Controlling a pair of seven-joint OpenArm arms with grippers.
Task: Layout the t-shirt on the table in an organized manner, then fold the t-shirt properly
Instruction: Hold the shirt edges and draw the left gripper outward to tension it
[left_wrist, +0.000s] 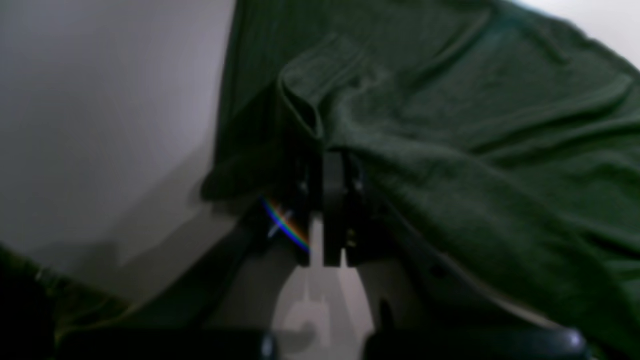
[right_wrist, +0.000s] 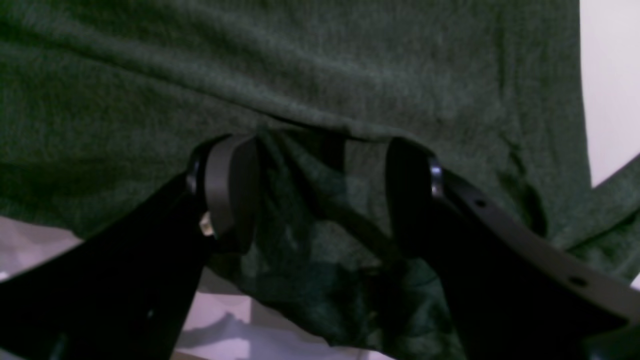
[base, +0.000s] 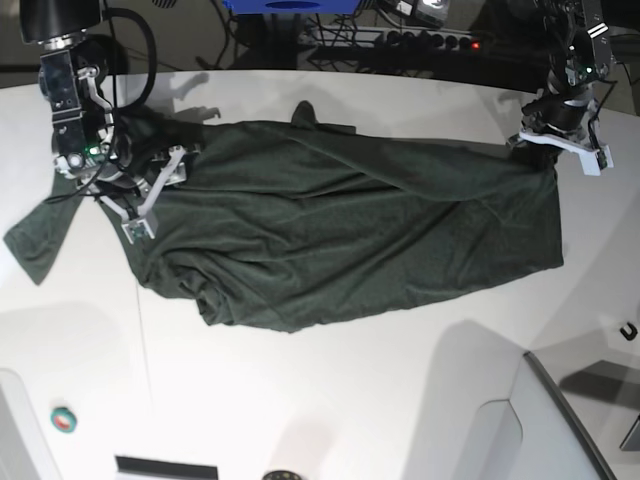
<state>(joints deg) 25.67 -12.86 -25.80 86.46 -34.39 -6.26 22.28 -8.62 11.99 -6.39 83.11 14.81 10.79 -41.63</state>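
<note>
The dark green t-shirt (base: 340, 235) lies spread lengthwise across the white table (base: 330, 400), rumpled, with long creases running through it and one sleeve trailing off toward the near left edge in the base view. At the far right corner of that view, the left gripper (base: 533, 142) has its jaws pressed together on a raised fold at the shirt's edge; its wrist camera shows the dark fingers (left_wrist: 334, 200) pinched tight with cloth bunched up just above them and bare table off to one side. At the other end, the right gripper (base: 150, 195) sits at the shirt's shoulder with its jaws spread wide, and from its wrist camera a loose hang of green fabric drapes down between the two pads (right_wrist: 225, 185) without being squeezed. Near the front edge of the table lies a small round green and red object (base: 64, 419), well apart from the cloth.
</note>
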